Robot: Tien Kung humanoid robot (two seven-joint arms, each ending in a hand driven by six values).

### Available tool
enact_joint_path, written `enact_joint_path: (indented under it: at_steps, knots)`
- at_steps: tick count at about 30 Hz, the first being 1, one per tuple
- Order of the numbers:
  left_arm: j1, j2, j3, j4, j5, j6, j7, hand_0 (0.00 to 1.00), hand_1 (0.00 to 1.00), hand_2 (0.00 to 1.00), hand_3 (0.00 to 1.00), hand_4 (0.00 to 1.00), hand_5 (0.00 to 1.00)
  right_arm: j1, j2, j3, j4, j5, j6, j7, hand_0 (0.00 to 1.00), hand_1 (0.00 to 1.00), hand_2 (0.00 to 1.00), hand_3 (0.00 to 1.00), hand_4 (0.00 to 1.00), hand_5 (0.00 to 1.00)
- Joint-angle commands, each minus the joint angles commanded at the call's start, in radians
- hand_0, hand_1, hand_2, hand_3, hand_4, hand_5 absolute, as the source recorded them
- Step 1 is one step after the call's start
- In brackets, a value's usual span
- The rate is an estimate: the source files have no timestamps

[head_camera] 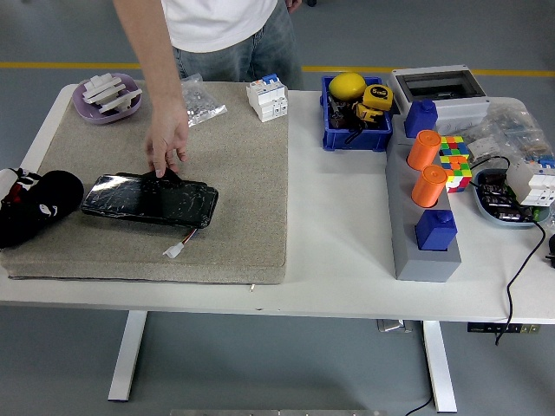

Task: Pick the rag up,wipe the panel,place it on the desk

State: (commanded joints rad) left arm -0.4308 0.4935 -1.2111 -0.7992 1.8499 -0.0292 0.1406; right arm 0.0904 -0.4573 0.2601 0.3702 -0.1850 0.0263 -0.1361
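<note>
A glossy black panel [149, 200] lies on the grey felt mat [225, 173], with a white connector [173, 250] on wires at its near right corner. A crumpled black rag [165, 176] sits at the panel's far edge. A person at the table's far side reaches down, and their hand [166, 143] touches the rag. My left hand [35, 208] is a black bulk resting on the mat's left edge, just left of the panel and apart from it. My right arm does not show.
At the back of the mat are a purple dish of white parts [108, 94], a bag of small hardware [199, 101] and a white breaker [267, 98]. To the right stand a blue bin [355, 108], a grey block with orange and blue pegs [425, 225], a colour cube [455, 160] and cables.
</note>
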Motion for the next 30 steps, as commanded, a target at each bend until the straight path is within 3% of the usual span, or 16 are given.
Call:
enact_joint_path:
  at_steps: [1, 2, 7, 8, 13, 14, 19, 20, 23, 25, 26, 30]
  knots:
    - [-0.001, 0.0, 0.004, 0.003, 0.001, 0.0, 0.002, 0.605, 0.762, 0.784, 0.625, 0.773, 0.119, 0.0, 0.0, 0.002, 0.0, -0.001, 0.0, 0.0, 0.77, 0.648, 0.689, 0.73, 0.998, 0.629]
    - [-0.002, 0.0, 0.008, 0.005, 0.002, 0.001, 0.004, 0.45, 0.677, 0.672, 0.583, 0.563, 0.019, 0.0, 0.0, 0.004, 0.0, -0.002, -0.001, 0.001, 0.77, 0.647, 0.689, 0.73, 0.998, 0.629]
    - [-0.008, -0.001, 0.023, 0.02, 0.008, 0.008, 0.011, 0.45, 0.677, 0.672, 0.583, 0.563, 0.019, -0.002, 0.0, 0.01, 0.0, -0.006, -0.002, 0.001, 0.77, 0.647, 0.689, 0.73, 0.998, 0.629]
    - [-0.009, -0.001, 0.025, 0.022, 0.008, 0.008, 0.012, 0.339, 0.587, 0.626, 0.556, 0.097, 0.002, -0.002, 0.0, 0.012, 0.0, -0.006, -0.002, 0.002, 0.77, 0.648, 0.689, 0.73, 0.998, 0.63]
    - [-0.013, -0.003, 0.034, 0.021, 0.007, 0.026, 0.008, 0.339, 0.587, 0.626, 0.556, 0.097, 0.002, -0.002, 0.002, 0.018, 0.0, -0.007, -0.003, 0.002, 0.77, 0.648, 0.689, 0.73, 0.998, 0.63]
    - [-0.014, -0.004, 0.036, 0.022, 0.007, 0.033, 0.006, 0.284, 0.476, 0.577, 0.5, 0.002, 0.002, -0.003, 0.002, 0.02, 0.0, -0.007, -0.003, 0.003, 0.77, 0.649, 0.689, 0.73, 0.998, 0.63]
    - [-0.012, -0.007, 0.044, 0.03, 0.008, 0.051, 0.003, 0.284, 0.476, 0.577, 0.5, 0.002, 0.002, -0.003, 0.003, 0.025, 0.0, -0.007, -0.004, 0.003, 0.77, 0.649, 0.689, 0.73, 0.998, 0.63]
    - [-0.01, -0.008, 0.045, 0.03, 0.008, 0.054, 0.003, 0.271, 0.413, 0.547, 0.459, 0.002, 0.002, -0.003, 0.002, 0.026, 0.0, -0.007, -0.004, 0.003, 0.769, 0.649, 0.689, 0.73, 0.998, 0.63]
    - [-0.005, -0.01, 0.043, 0.026, 0.01, 0.061, 0.003, 0.271, 0.413, 0.547, 0.459, 0.002, 0.002, -0.004, 0.003, 0.026, -0.001, -0.006, -0.004, 0.003, 0.769, 0.649, 0.689, 0.73, 0.998, 0.63]
    - [0.002, -0.012, 0.031, 0.014, 0.017, 0.064, 0.006, 0.271, 0.413, 0.547, 0.459, 0.002, 0.002, -0.004, 0.003, 0.025, -0.001, -0.005, -0.003, 0.003, 0.769, 0.649, 0.689, 0.73, 0.998, 0.63]
    - [0.005, -0.013, 0.024, 0.007, 0.022, 0.065, 0.008, 0.277, 0.341, 0.528, 0.421, 0.002, 0.002, -0.004, 0.004, 0.025, -0.001, -0.005, -0.003, 0.003, 0.77, 0.649, 0.689, 0.73, 0.998, 0.63]
    - [0.029, -0.018, -0.041, -0.053, 0.072, 0.067, 0.027, 0.277, 0.341, 0.528, 0.421, 0.002, 0.002, -0.004, 0.005, 0.024, -0.001, -0.005, -0.003, 0.003, 0.77, 0.649, 0.689, 0.73, 0.998, 0.63]
